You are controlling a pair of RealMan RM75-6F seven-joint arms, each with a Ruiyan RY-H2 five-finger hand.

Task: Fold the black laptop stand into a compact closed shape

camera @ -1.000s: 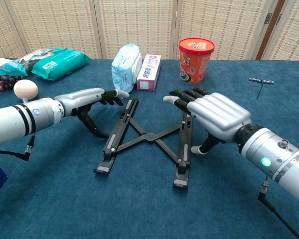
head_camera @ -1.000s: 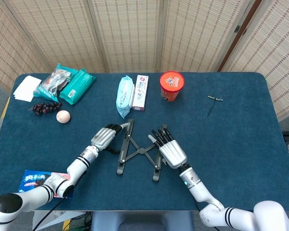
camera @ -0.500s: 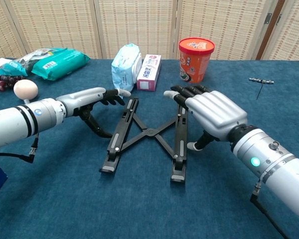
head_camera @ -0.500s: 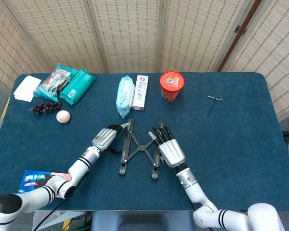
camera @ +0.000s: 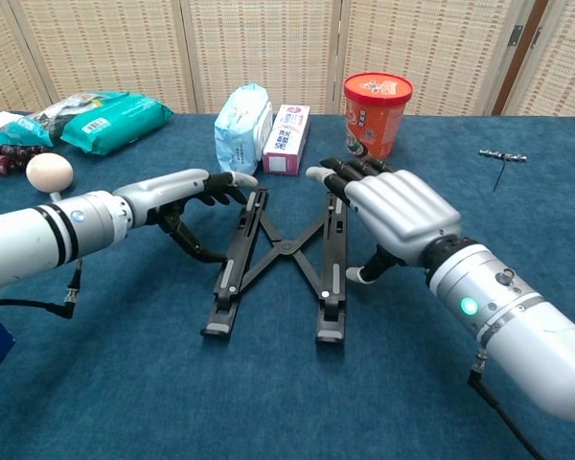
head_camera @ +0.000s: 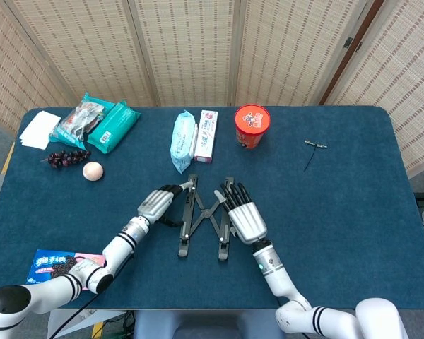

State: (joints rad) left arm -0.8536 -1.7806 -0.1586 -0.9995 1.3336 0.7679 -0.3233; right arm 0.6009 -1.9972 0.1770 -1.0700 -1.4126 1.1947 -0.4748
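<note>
The black laptop stand point(head_camera: 205, 217) point(camera: 283, 263) lies flat on the blue table, its two long rails joined by crossed links and standing a short way apart. My left palm stands off the outer side of the left rail, fingers stretched toward its far end and thumb tip against its outer side. My right palm stands off the outer side of the right rail, index fingertip and thumb tip at the rail. Neither hand wraps around a rail.
Beyond the stand are a wet-wipes pack point(head_camera: 181, 140), a white box point(head_camera: 205, 135) and an orange cup point(head_camera: 251, 125). At the far left lie green snack bags point(head_camera: 101, 121), grapes point(head_camera: 66, 157), an egg point(head_camera: 92, 170) and white paper point(head_camera: 39, 129). A small metal tool point(head_camera: 314, 147) is at right.
Both hands have pushed inward, and the two rails have come closer together; the crossed links now stand steeper and narrower.
</note>
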